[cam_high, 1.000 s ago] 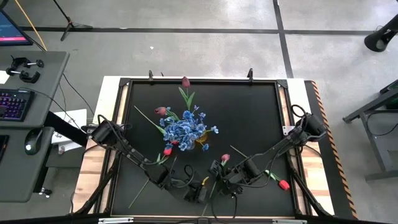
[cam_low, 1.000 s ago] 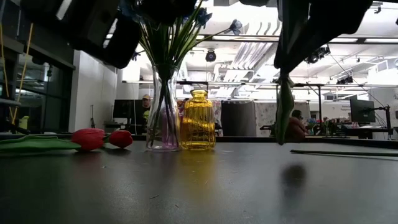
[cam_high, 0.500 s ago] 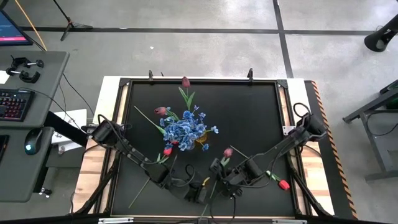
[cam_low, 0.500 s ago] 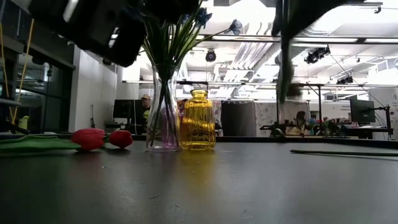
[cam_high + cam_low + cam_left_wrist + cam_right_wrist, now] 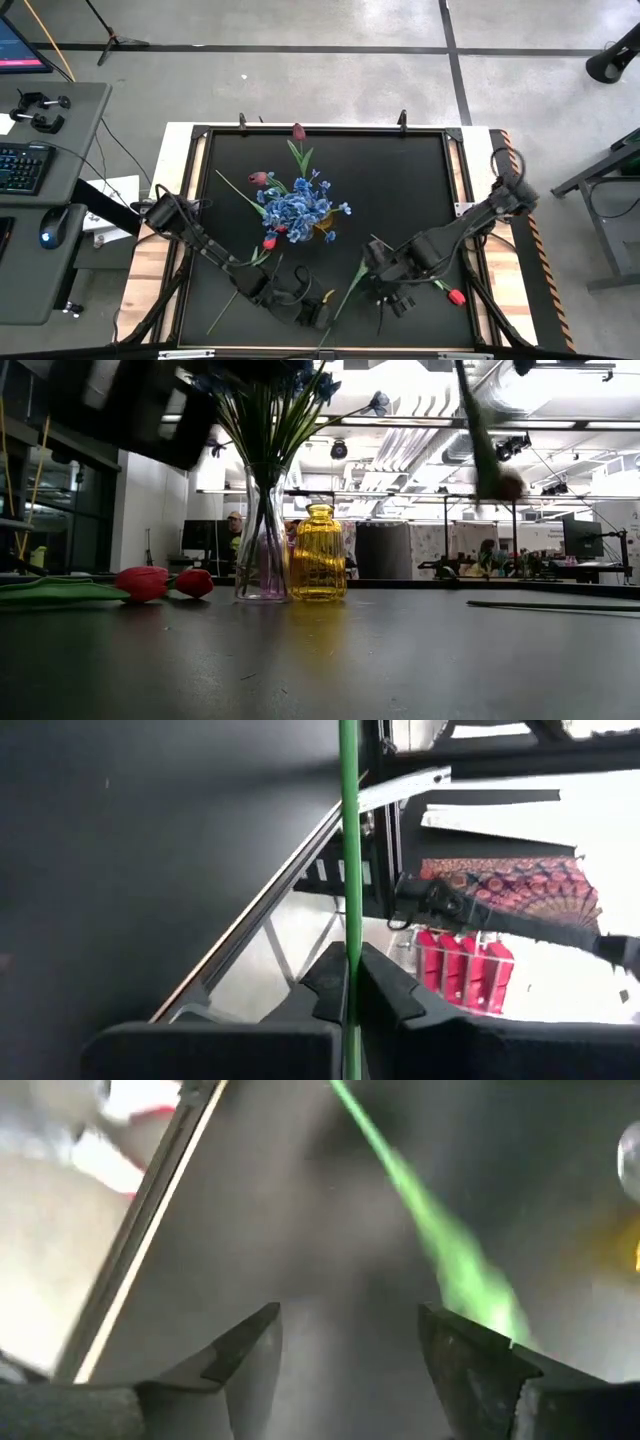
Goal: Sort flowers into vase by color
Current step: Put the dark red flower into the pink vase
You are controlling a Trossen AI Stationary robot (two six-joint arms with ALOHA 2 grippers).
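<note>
My left gripper (image 5: pixel 322 315) hovers near the table's front edge, shut on the thin green stem (image 5: pixel 350 285) of a tulip. The stem slants up and away (image 5: pixel 478 420), and the blurred flower head (image 5: pixel 510 485) is in the air. My right gripper (image 5: pixel 388 290) hangs open just right of the stem and above it, with nothing between its fingers (image 5: pixel 470 1350). The stem and leaf (image 5: pixel 440 1250) pass in front of it. A clear vase (image 5: pixel 262 545) holding blue flowers (image 5: pixel 297 210) and a yellow vase (image 5: pixel 318 552) stand at the table's middle. My left gripper pinches the tulip's thin green stem (image 5: pixel 348 955) between its two fingers (image 5: pixel 385 995), toward the stem's lower end. The fingers come nearly level from the table's left and lie across the stem. The flower is lifted clear of the table and slants up from the hold.
Red tulips (image 5: pixel 140 582) lie left of the vases, one beside the clear vase (image 5: pixel 268 243). Two dark tulips (image 5: pixel 258 178) (image 5: pixel 298 131) lie behind the vases. Another red tulip (image 5: pixel 455 297) lies at the front right under my right arm. A raised frame (image 5: pixel 330 128) rims the black table.
My right gripper has opened and let go of the tulip, risen, rolled and drawn back toward the table's right. My left gripper keeps its place with the stem. The flower, which hung straight down, now slants, with its head swung up.
</note>
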